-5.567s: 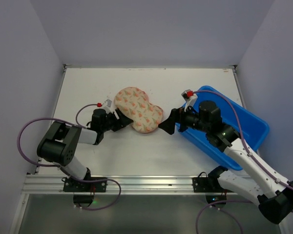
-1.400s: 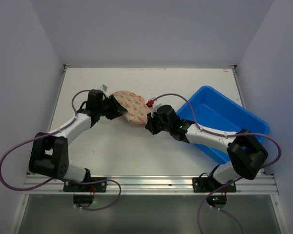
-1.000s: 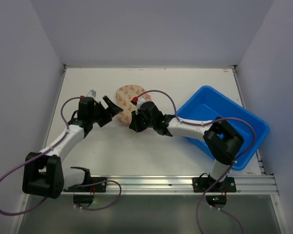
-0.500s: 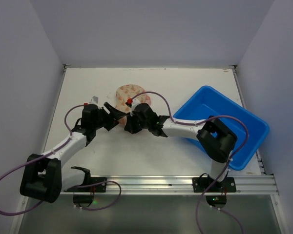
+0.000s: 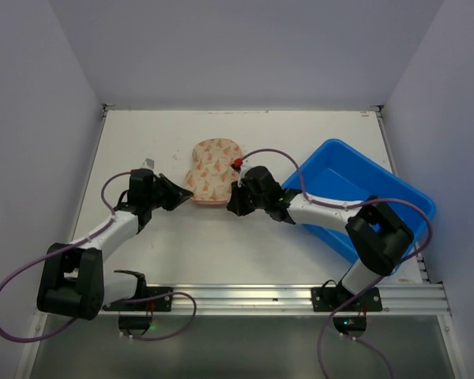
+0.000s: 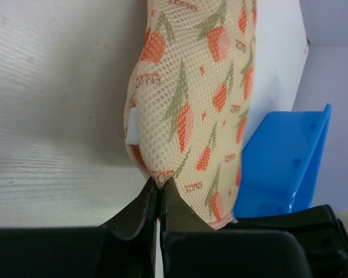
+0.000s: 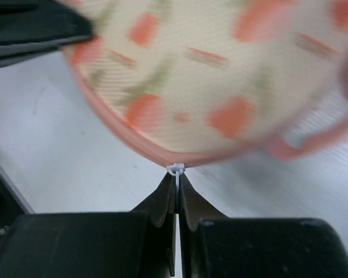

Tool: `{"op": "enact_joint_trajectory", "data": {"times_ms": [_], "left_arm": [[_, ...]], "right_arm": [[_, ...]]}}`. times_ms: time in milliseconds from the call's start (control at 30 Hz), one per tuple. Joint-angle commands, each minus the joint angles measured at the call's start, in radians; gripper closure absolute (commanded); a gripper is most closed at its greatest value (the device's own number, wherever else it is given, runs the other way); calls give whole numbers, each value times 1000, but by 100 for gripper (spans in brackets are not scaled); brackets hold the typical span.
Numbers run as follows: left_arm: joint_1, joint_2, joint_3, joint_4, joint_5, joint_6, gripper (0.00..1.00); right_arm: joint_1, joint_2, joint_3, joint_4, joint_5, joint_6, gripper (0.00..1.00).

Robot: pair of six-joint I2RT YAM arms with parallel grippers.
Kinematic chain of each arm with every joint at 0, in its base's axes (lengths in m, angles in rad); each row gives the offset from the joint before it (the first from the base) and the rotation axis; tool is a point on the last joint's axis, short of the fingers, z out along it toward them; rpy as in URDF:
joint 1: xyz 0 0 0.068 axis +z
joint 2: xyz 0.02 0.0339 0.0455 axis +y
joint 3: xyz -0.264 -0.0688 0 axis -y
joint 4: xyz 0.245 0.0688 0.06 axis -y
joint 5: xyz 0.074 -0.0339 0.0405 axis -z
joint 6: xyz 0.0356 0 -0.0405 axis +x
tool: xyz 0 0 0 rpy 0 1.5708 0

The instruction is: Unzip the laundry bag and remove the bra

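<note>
The laundry bag (image 5: 210, 168), pale pink with orange-red motifs, lies mid-table between the two arms. My left gripper (image 5: 186, 198) is at its near-left edge, and the left wrist view shows that gripper (image 6: 160, 184) shut on a pinch of the bag's mesh (image 6: 191, 87). My right gripper (image 5: 232, 207) is at the bag's near-right edge. In the right wrist view it (image 7: 176, 174) is shut on the small white zip pull (image 7: 176, 169) at the pink zip seam of the bag (image 7: 203, 75). The bra is hidden.
A blue plastic tub (image 5: 362, 197) stands at the right, with the right arm reaching over its near-left corner; it also shows as the blue tub (image 6: 284, 156) behind the bag. White walls close in the table's back and sides.
The left gripper has gone from wide open to shut on the bag's edge. The right gripper, still shut, has drawn back rightward, and the bag lies flatter and more spread out.
</note>
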Motion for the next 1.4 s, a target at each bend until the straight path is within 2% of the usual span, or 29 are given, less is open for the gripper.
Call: {"op": "enact_joint_trajectory", "data": {"times_ms": [0, 67, 200, 300, 333, 367, 433, 467, 500, 567, 633, 833, 933, 1033, 1133, 1233, 1333, 1367], "left_arm": [[66, -14, 47, -70, -9, 118, 100], [100, 12, 70, -94, 8, 173, 100], [120, 50, 139, -125, 20, 217, 100], [120, 117, 203, -125, 39, 241, 99], [120, 159, 248, -121, 43, 243, 95], [120, 180, 269, -114, 49, 243, 79], [120, 239, 340, -114, 57, 247, 61], [121, 252, 358, -114, 66, 250, 39], [121, 262, 374, -114, 74, 250, 26], [124, 262, 394, -123, 82, 257, 5], [127, 217, 385, -160, 77, 260, 0], [127, -9, 196, -202, -3, 214, 0], [123, -85, 90, -168, 8, 152, 1], [108, -94, 44, -121, 62, 106, 3], [60, -79, 39, -70, 56, 91, 5], [22, -48, 39, -44, 43, 79, 14], [12, -30, 32, -24, 31, 68, 37], [12, -30, 27, -16, 25, 66, 56]], "right_arm": [[-106, -116, -89, -75, -14, 3, 100], [-154, -145, -104, -90, -11, 0, 100], [-149, -139, -60, -147, -60, -32, 100], [-104, -109, -28, -111, -110, -34, 100], [-67, -93, -11, -109, -118, -35, 100], [-45, -75, 15, -107, -127, -38, 100], [7, -8, 93, -100, -149, -34, 100], [21, 17, 121, -100, -155, -24, 100], [34, 40, 173, -59, -161, -15, 100], [55, 106, 213, -20, -179, 32, 100], [64, 143, 267, 26, -184, 69, 100], [68, 233, 351, 61, -150, 77, 100], [73, 252, 360, 61, -155, 71, 100], [79, 260, 357, 64, -154, 63, 100], [81, 269, 360, 66, -154, 62, 100], [81, 270, 364, 63, -152, 62, 100], [82, 258, 357, 52, -150, 54, 100], [81, 253, 353, 46, -146, 49, 100]]}}
